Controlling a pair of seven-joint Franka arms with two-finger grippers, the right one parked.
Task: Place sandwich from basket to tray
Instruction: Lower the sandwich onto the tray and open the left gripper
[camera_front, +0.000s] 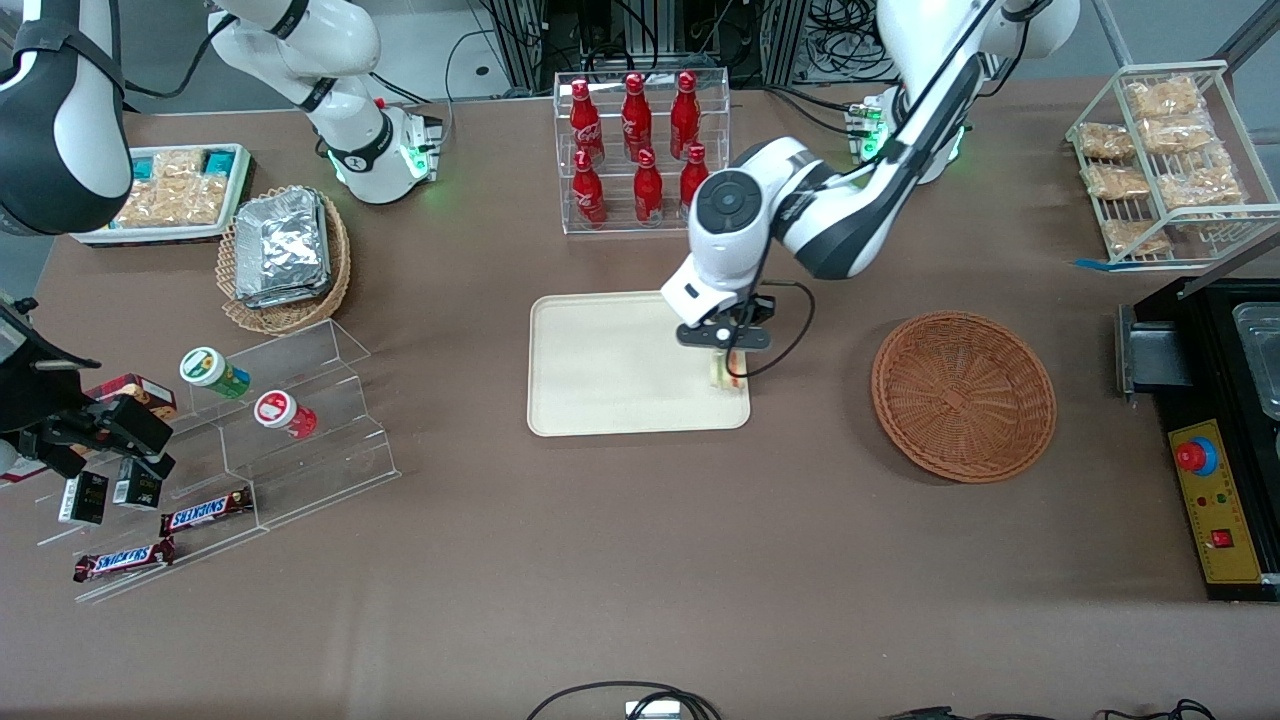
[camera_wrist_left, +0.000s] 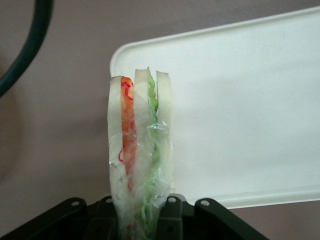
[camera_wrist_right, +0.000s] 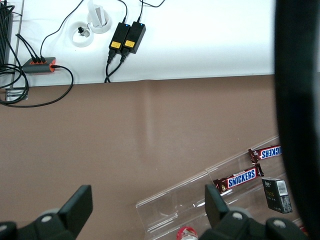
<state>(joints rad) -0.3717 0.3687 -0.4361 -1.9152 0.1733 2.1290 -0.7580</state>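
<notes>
1. Nearest the front camera lies bare brown table (camera_front: 640, 560); nothing of the job sits there.
2. A little farther from the camera, the round reddish basket (camera_front: 963, 395) rests toward the working arm's end, with nothing in it that I can see.
3. Beside it, toward the parked arm's end, is the cream tray (camera_front: 610, 365), its floor bare.
4. The gripper (camera_front: 726, 352) hangs over the tray's edge nearest the basket, clenched on the sandwich (camera_wrist_left: 141, 150). The wedge stands on end, wrapped in clear film, white bread with red and green layers showing.
5. So the carry looks nearly over; this seems the placing step. I cannot tell whether the sandwich touches the tray yet.
6. Next, I'd judge, it should settle onto the tray inside the rim, then the jaws should let go.
</notes>
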